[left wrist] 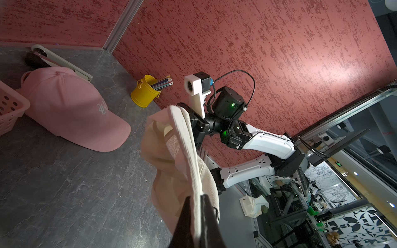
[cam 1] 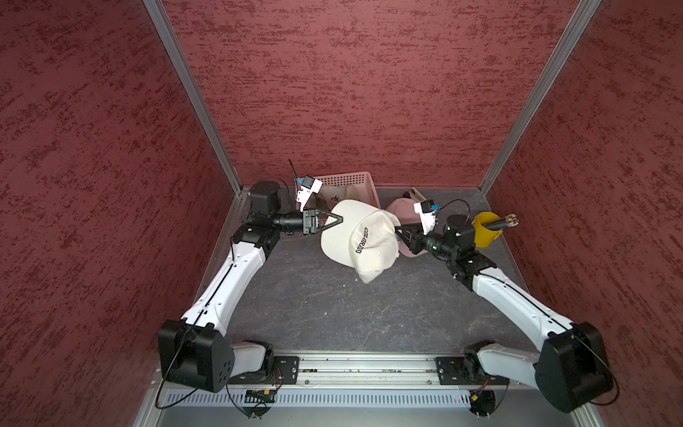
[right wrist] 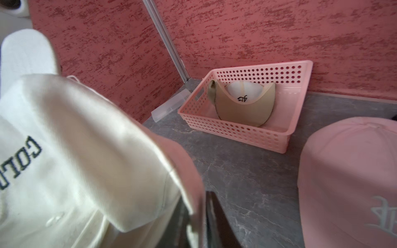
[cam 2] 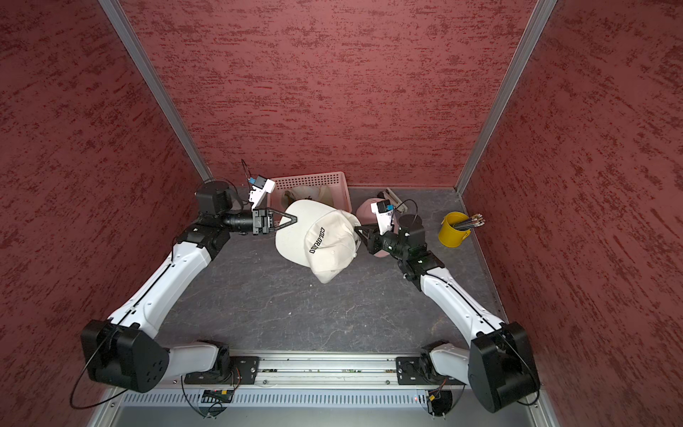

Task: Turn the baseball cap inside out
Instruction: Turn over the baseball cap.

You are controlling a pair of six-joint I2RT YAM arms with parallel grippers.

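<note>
A cream baseball cap (cam 1: 369, 244) with dark "COLORADO" lettering hangs above the grey table, held between both arms in both top views (cam 2: 325, 244). My left gripper (cam 1: 342, 219) is shut on the stitched edge of its brim (left wrist: 189, 154), which runs between the two black fingers (left wrist: 209, 214). My right gripper (cam 1: 396, 230) is closing on the crown's lower edge on the opposite side, and a fold of cream fabric (right wrist: 193, 206) sits between its jaws. The crown (right wrist: 64, 150) bulges outward, lettering side showing. Its inside is seen only partly in the left wrist view.
A pink cap (cam 1: 401, 207) lies on the table just behind the right gripper. A pink perforated basket (right wrist: 236, 128) at the back wall holds a beige-brimmed cap (right wrist: 240, 107). A yellow bucket (cam 1: 486, 231) of pencils stands at the back right. Red walls enclose three sides.
</note>
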